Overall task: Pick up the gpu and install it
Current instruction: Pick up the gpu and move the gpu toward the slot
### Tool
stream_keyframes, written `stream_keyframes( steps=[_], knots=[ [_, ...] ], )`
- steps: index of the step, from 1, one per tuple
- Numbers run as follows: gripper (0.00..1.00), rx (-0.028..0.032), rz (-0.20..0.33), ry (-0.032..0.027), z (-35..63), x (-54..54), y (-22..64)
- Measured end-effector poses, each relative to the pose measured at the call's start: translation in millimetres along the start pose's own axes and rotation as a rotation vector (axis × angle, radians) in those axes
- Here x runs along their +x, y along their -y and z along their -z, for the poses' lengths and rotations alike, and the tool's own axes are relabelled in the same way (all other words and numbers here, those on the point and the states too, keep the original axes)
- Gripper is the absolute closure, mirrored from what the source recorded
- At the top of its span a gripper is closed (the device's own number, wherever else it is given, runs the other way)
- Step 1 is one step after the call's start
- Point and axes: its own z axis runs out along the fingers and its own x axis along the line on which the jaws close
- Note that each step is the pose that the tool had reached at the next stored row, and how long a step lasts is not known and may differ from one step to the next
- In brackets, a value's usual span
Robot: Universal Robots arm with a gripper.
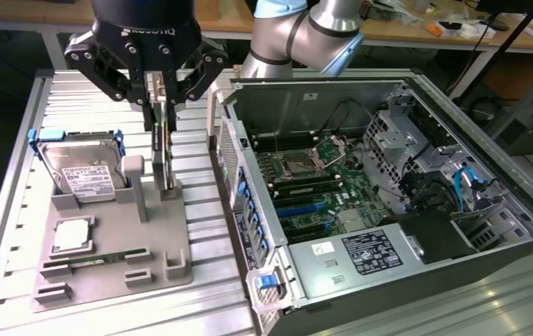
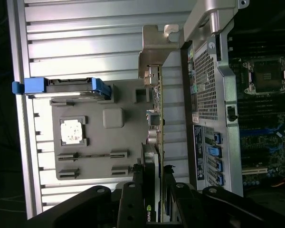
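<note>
The gpu (image 1: 162,150) is a thin dark card seen edge-on, standing upright over the grey holder tray (image 1: 159,276). My gripper (image 1: 159,105) comes down from above and is shut on the card's upper edge, one finger on each flat side. The card's lower end reaches the tray's upright stand; I cannot tell if it still rests there. In the wrist view the gpu (image 2: 157,118) runs away from my gripper (image 2: 154,178), with its silver bracket (image 2: 156,45) at the far end, beside the computer case (image 2: 211,95).
An open computer case (image 1: 490,210) lies to the exterior view's right, its motherboard (image 1: 318,185) and blue slots (image 1: 299,210) exposed. On the tray sit a hard drive (image 1: 84,175) in a blue caddy, a CPU (image 1: 70,234) and a RAM stick (image 1: 98,259). Ribbed metal table (image 1: 80,91) all around.
</note>
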Motion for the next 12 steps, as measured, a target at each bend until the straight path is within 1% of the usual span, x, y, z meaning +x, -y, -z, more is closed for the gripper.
stream_keyframes(
  steps=[6, 12],
  knots=[
    [0.73, -0.0001, 0.000, 0.0000, 0.0, -1.3, -0.1],
    [0.73, -0.0001, 0.000, 0.0001, -0.2, -5.6, -0.4]
  ],
)
